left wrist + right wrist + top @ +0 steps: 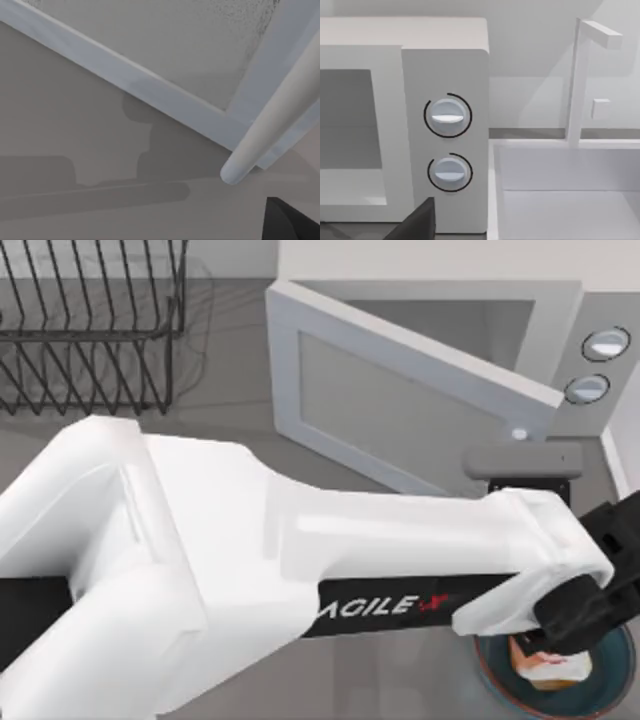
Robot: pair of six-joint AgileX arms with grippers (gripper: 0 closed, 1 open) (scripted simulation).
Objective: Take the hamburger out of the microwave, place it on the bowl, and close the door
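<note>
White microwave (pixel 560 315) with two grey-blue knobs (pixel 447 116) ringed in black. White door (pixel 400 390), pale grey panel, pale grey handle (pixel 270 130). Dark teal bowl (pixel 610 690), reddish-brown rim. Cream hamburger (pixel 550 668) (orange-brown at the edges). Black wire rack (pixel 90 330). Grey table (pixel 230 420). White sink (pixel 560 200).

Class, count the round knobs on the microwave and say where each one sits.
2. Both are on the microwave side panel, at the top view's right: the upper knob sits directly above the lower knob. None looks hidden.
</note>
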